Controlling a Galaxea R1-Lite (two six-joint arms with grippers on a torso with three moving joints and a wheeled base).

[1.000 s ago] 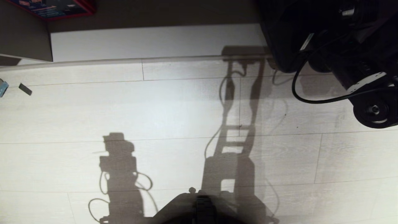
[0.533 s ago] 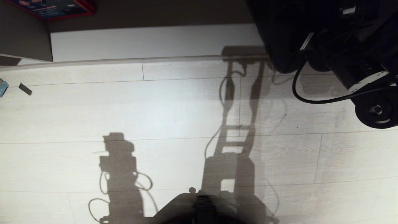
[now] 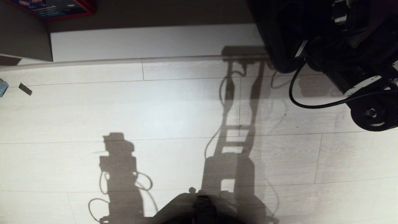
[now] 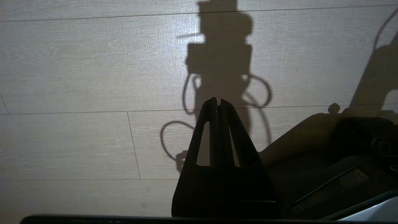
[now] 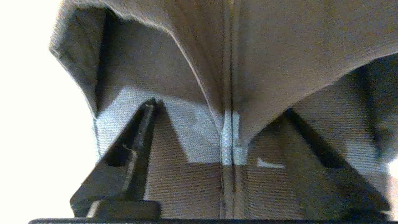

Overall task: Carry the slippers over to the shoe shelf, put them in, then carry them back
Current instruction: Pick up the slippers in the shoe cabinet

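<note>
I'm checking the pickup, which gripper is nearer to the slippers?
Right. The right gripper is right at the slippers, jaws spread to either side. The left gripper hangs over the floor, no slippers in its view.

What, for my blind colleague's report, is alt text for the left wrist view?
The left gripper, fingers shut and empty, hangs over a pale plank floor that bears its shadow. The robot's dark base sits alongside.

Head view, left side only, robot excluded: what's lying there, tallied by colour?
Red-edged box, on the dark surface at the top corner: 1
Dark strip, on the floor: 1
Blue scrap, cut off by the picture's edge: 1
Total: 3
</note>
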